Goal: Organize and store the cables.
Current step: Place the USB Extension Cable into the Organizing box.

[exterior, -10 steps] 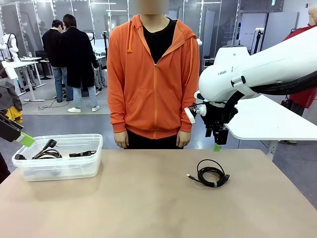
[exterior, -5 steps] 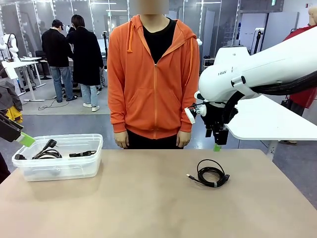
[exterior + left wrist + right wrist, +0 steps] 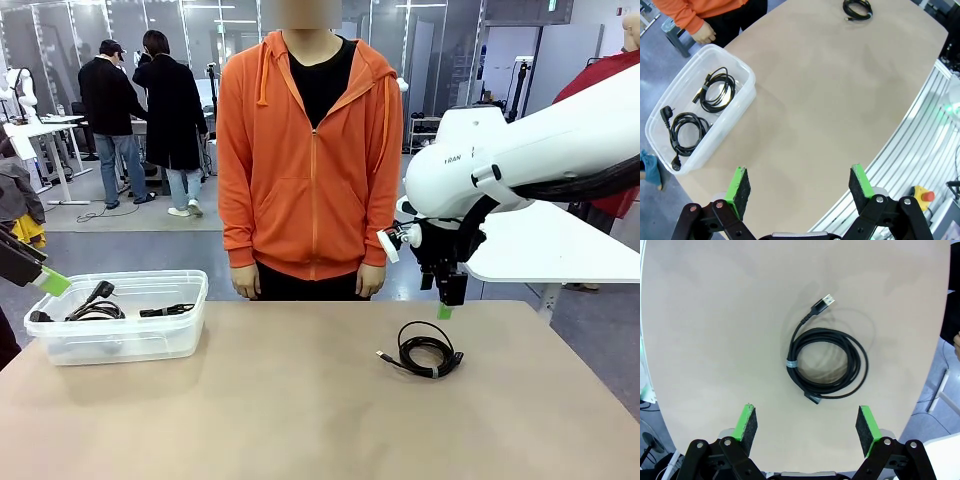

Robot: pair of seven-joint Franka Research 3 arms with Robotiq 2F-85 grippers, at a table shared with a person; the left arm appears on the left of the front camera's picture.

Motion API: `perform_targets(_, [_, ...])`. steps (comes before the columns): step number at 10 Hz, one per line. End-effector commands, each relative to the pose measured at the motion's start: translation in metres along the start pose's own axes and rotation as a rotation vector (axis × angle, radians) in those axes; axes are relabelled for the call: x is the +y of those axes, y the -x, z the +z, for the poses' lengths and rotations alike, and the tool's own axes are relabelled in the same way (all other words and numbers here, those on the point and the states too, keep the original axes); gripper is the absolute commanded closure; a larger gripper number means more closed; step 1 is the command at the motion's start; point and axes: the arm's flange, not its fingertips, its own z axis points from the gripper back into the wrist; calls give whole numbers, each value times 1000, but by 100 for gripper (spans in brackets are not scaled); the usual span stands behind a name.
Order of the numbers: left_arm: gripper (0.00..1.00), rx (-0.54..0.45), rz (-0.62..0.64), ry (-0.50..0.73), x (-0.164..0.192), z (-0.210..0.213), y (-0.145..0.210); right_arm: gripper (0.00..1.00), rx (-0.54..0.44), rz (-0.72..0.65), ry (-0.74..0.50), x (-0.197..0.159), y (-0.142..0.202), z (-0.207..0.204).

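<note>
Coiled black USB cable: lying at 3 o'clock on the plain beige desk, right pincer spread wide above it. Two more coiled black cables in the clear plastic bin at 9 o'clock; left pincer wide, empty. Behind: grey-floored lab, person in orange hoodie.

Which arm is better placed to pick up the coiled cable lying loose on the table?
The right. Its gripper hangs open above the coiled cable; the left gripper is open far across the table, by the bin.
</note>
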Motion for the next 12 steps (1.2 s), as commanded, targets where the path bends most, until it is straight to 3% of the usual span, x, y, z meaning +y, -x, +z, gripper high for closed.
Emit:
perform_targets(1, [0,-10,13,-8,-2,-2,0,0,-2,-22,-7,8,5,-18])
perform_targets(7, [0,-10,13,-8,-2,-2,0,0,0,-36,-31,0,14,-78])
perform_targets(12, [0,-10,13,-8,-2,-2,0,0,-88,-39,-77,3,27,-113])
